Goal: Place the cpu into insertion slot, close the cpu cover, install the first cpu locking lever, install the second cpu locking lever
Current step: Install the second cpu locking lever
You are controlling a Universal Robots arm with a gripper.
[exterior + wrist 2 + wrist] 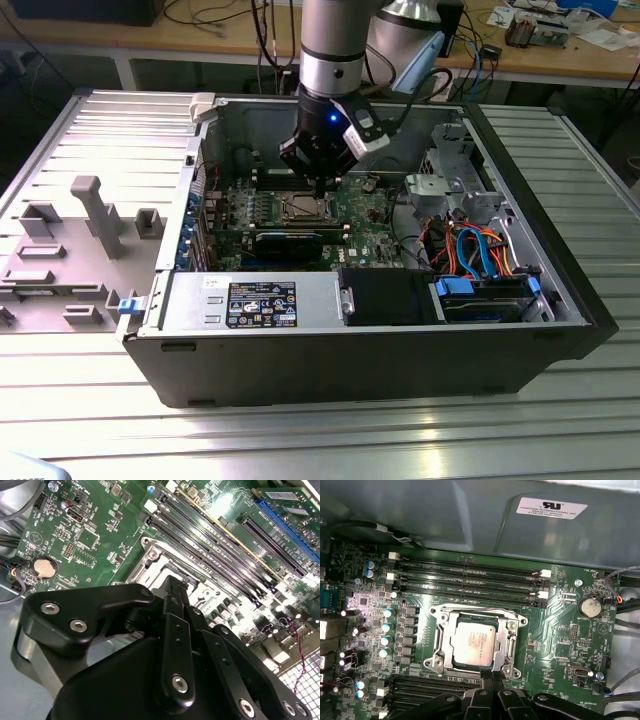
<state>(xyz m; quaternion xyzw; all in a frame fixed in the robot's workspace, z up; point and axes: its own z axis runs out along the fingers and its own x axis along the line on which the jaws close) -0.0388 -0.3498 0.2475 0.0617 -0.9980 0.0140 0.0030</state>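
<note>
The cpu [476, 642], a silvery square chip, lies flat in the insertion slot [517, 622] on the green motherboard. The cpu cover [511, 645], a metal frame with a window, lies down flat around the chip. Thin wire levers run along the frame's edges; I cannot tell whether they are latched. My gripper [490, 676] hovers just beside the socket's edge with its black fingers [176, 630] pressed together and nothing between them. In the exterior view the gripper [318, 190] hangs directly above the cpu [305, 208] inside the open computer case.
Long black memory slots [470, 580] run beside the socket, and a coin battery [591, 606] sits farther off. The case wall [470, 520] rises behind the board. Drive bays with orange and blue cables [470, 250] fill the exterior view's right.
</note>
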